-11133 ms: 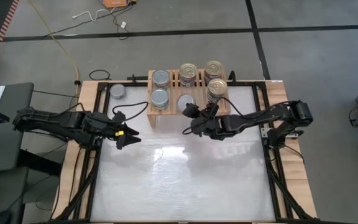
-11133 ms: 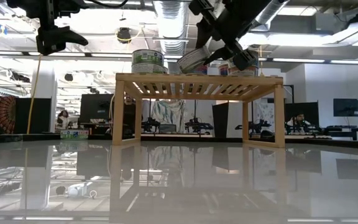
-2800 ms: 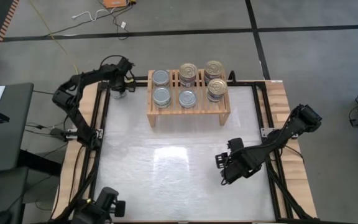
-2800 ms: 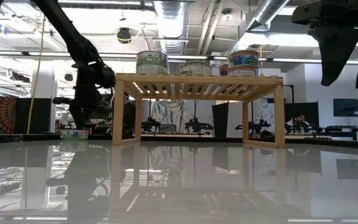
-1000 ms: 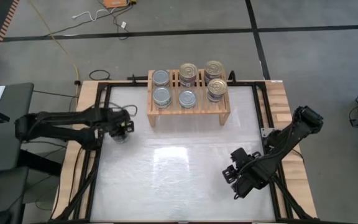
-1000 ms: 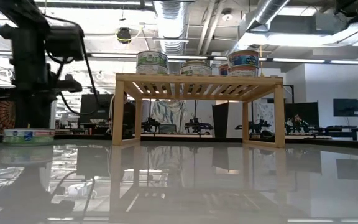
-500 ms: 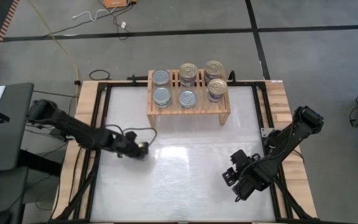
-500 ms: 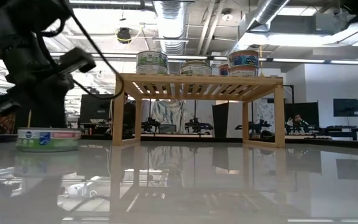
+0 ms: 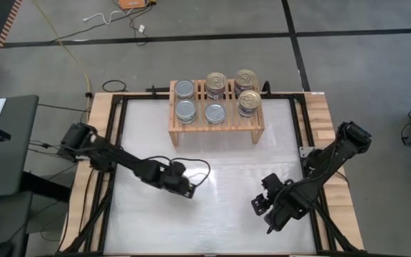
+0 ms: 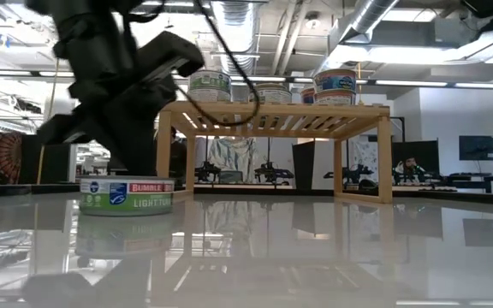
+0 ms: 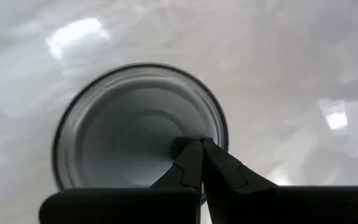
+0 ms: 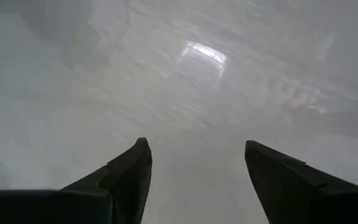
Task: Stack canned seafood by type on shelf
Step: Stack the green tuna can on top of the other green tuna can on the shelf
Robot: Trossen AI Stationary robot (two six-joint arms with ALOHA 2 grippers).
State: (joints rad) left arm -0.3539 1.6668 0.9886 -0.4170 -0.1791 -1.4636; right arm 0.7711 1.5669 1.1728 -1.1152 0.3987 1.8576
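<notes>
Item: shelf [image 9: 216, 127], light wood, slatted top, at the far middle of the table [image 9: 212, 214]. Holds 6 positions of canned seafood in 2 rows of 3. Silver-topped tins at the left, rear [image 9: 183, 89] and front [image 9: 183, 111], plus 1 silver-topped tin front middle [image 9: 215, 114]. Gold-topped tins rear middle [image 9: 216, 83], rear right [image 9: 245, 78] and front right [image 9: 249, 101]. The low view shows some positions taller than others, so some are likely stacks; exact count per stack cannot be told.

Item: loose tin [image 10: 127, 196], green-and-blue label, plain grey top, standing flat on the table in front of the shelf and well apart from it, toward the left.

Item: left gripper [image 11: 194, 163], directly over the loose tin; fingers pressed together, tips on the tin's top near its rim, not clamped around it.

Item: right gripper [image 12: 194, 168], fingers spread apart, empty, hovering over bare table at the near right.

Progress, judged: nearly complete. 1 tin is left to lift and place on a silver-topped position.
</notes>
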